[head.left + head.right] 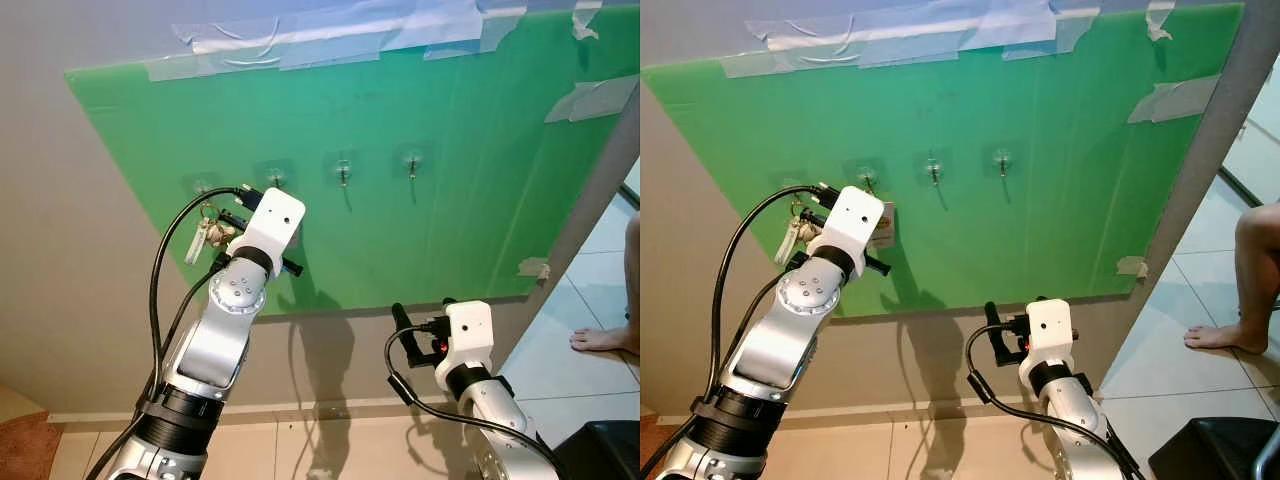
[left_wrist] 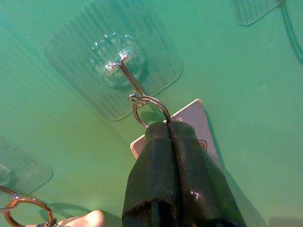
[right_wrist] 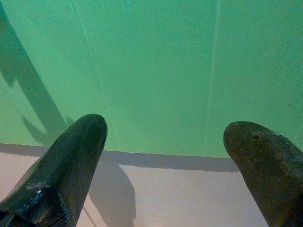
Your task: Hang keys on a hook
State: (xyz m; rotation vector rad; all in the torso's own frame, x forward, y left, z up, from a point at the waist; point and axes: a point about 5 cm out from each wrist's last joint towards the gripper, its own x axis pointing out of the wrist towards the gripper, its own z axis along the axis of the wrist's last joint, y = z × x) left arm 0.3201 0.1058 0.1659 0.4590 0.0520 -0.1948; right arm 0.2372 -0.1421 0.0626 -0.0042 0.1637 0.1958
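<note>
A: Where are the keys?

B: The left gripper [image 2: 168,124] has its jaws clenched on the key ring [image 2: 150,109], pinching its lower arc. A pale tag [image 2: 191,124] hangs behind the fingers [image 2: 151,165]. The ring sits right at the tip of the hook [image 2: 128,78], just beyond the jaws.

A: Why grip so low?

B: It leaves the ring's upper loop free to slip over the wire. I'd judge it's looped on or nearly so; I can't tell which.

A: Other keys?

B: Another bunch [image 1: 208,232] already hangs beside the jaws, on the neighbouring hook of the green board [image 1: 450,230].

A: And the right gripper [image 3: 165,137]?

B: Released, fingers spread, low by the board's bottom edge, idle.
</note>
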